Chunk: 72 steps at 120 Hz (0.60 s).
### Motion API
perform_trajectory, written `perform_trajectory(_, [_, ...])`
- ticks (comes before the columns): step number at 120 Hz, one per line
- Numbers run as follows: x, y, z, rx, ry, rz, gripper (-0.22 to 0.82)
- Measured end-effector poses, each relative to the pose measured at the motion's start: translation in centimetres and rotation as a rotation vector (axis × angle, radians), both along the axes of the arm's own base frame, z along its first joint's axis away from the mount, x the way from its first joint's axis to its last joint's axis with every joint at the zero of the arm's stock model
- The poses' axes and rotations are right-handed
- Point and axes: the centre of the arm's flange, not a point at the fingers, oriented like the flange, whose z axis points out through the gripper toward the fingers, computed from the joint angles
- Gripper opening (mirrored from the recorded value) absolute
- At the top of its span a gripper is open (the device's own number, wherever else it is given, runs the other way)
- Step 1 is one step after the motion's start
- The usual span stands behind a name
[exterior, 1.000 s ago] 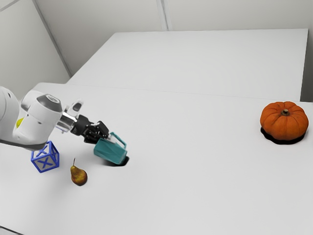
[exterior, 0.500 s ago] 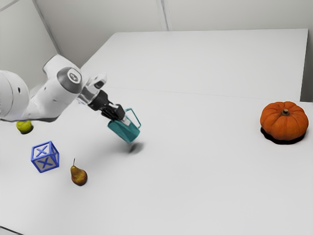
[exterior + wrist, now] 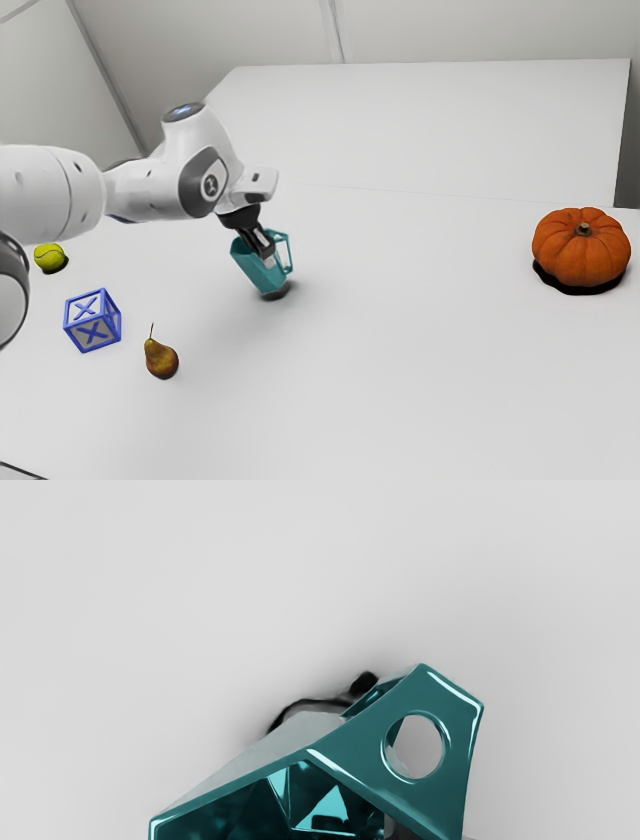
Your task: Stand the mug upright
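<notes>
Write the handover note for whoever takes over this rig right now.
Gripper: shut on the mug, near the handle.
Mug: tilted, its top leaning toward the exterior view's left, handle on the exterior view's right. Whether its base touches the table, I can't tell.
Done: mug grasped.
Left: bring it fully upright, seat its base flat, let go, back off.
Nearby: pear and cube, both toward the exterior view's left of the mug.
</notes>
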Motion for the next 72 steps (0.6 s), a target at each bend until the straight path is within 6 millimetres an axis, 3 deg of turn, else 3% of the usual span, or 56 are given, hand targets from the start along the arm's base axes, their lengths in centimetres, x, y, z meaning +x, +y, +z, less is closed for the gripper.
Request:
perform_trajectory(36, [-0.9, -0.3, -1.3, 0.036, -0.068, 0.004, -0.18])
perform_trajectory(72, [-0.7, -0.3, -1.0, 0.035, -0.098, 0.017, 0.12])
